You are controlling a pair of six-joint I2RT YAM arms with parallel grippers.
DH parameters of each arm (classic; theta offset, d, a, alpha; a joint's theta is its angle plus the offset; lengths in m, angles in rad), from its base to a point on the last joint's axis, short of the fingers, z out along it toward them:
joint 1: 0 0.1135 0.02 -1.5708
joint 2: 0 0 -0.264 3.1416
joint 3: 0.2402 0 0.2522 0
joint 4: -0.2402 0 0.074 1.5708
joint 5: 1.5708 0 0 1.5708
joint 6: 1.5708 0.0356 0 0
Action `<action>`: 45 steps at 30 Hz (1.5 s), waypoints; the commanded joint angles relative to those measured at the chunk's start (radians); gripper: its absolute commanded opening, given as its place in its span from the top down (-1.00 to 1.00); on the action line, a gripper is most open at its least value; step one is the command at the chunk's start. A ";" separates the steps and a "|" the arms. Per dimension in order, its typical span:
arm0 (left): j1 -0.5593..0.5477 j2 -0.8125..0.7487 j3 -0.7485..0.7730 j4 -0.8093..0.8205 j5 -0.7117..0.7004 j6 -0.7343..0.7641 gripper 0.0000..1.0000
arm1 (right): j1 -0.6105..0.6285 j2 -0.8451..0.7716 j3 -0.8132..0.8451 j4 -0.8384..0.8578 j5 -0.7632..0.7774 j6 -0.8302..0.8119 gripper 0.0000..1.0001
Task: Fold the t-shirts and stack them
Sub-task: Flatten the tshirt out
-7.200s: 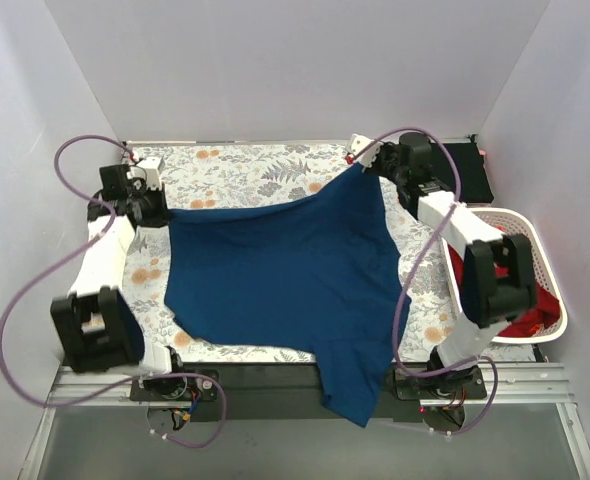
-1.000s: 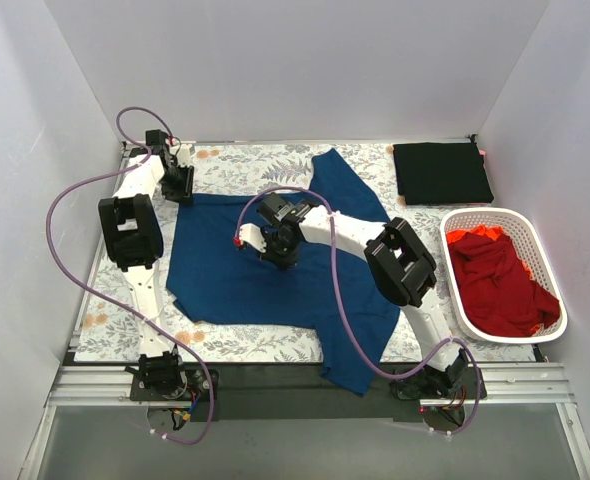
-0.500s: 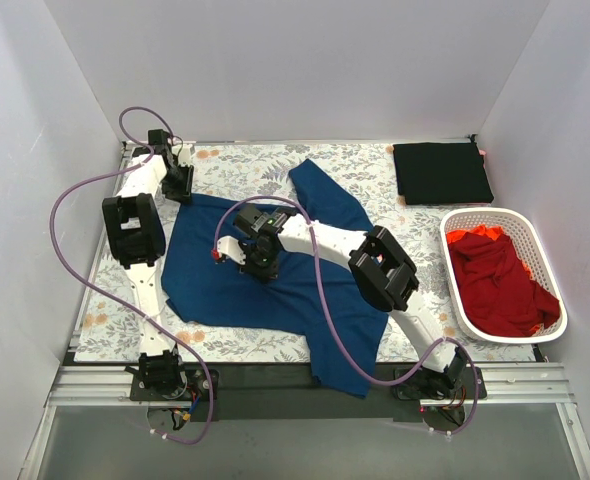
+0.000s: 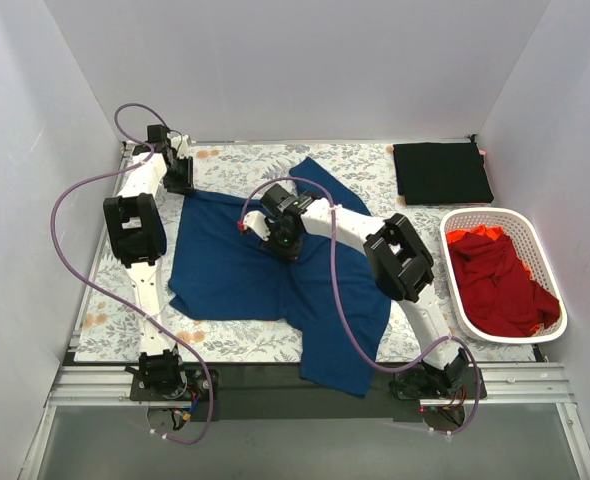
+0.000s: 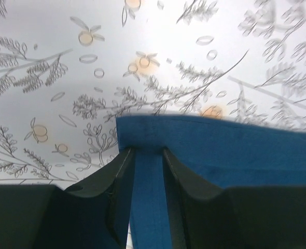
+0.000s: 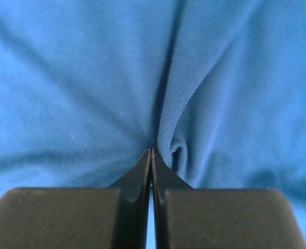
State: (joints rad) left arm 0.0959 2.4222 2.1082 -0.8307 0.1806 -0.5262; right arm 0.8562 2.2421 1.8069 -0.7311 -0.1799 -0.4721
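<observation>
The navy blue t-shirt [image 4: 225,270] lies rumpled on the floral table cover [image 4: 245,160], plain side up, its near sleeve hanging over the front edge. My left gripper [image 4: 182,183] is at the shirt's far left corner, and in the left wrist view [image 5: 148,151] a strip of blue hem [image 5: 236,150] sits between its fingers. My right gripper [image 4: 287,243] is over the middle of the shirt, and in the right wrist view [image 6: 152,151] it is shut on a pinched fold of blue cloth [image 6: 91,78]. A black t-shirt [image 4: 442,172] lies folded at the far right.
A white slotted basket [image 4: 515,338] stands at the right edge, holding a red shirt [image 4: 500,285] and a bit of orange cloth [image 4: 473,236]. Purple cables loop off both arms. White walls close in three sides.
The right gripper left the far right corner and now pinches the shirt's middle. In the last half second it pulled cloth back right and farther. The left gripper moved down to the far left corner.
</observation>
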 commanded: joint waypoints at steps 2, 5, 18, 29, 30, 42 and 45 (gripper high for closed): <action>-0.005 -0.011 0.081 0.102 0.063 -0.093 0.45 | -0.042 -0.030 -0.050 -0.039 0.091 -0.008 0.82; -0.013 0.026 0.117 0.113 0.047 -0.103 0.42 | -0.045 -0.044 -0.044 -0.039 0.082 -0.008 0.79; 0.013 -0.104 0.006 0.163 0.155 -0.133 0.28 | -0.212 -0.240 -0.003 -0.063 -0.289 0.001 0.23; 0.077 -0.372 -0.253 0.082 0.204 -0.022 -0.01 | -0.436 -0.153 -0.012 -0.045 -0.070 -0.008 0.51; 0.068 -0.389 -0.310 0.082 0.221 0.004 -0.01 | -0.448 -0.133 0.003 -0.044 -0.040 -0.008 0.53; -0.010 -0.212 -0.271 0.021 0.191 -0.075 0.21 | -0.537 0.056 0.118 0.013 0.132 -0.063 0.64; -0.010 -0.184 -0.266 0.035 0.129 -0.086 0.27 | -0.551 0.092 0.118 0.035 0.175 -0.079 0.66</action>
State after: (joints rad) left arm 0.0673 2.2303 1.8046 -0.7910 0.3836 -0.5854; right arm 0.3210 2.2932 1.8950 -0.7284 -0.0769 -0.5179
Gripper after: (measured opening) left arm 0.377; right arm 0.173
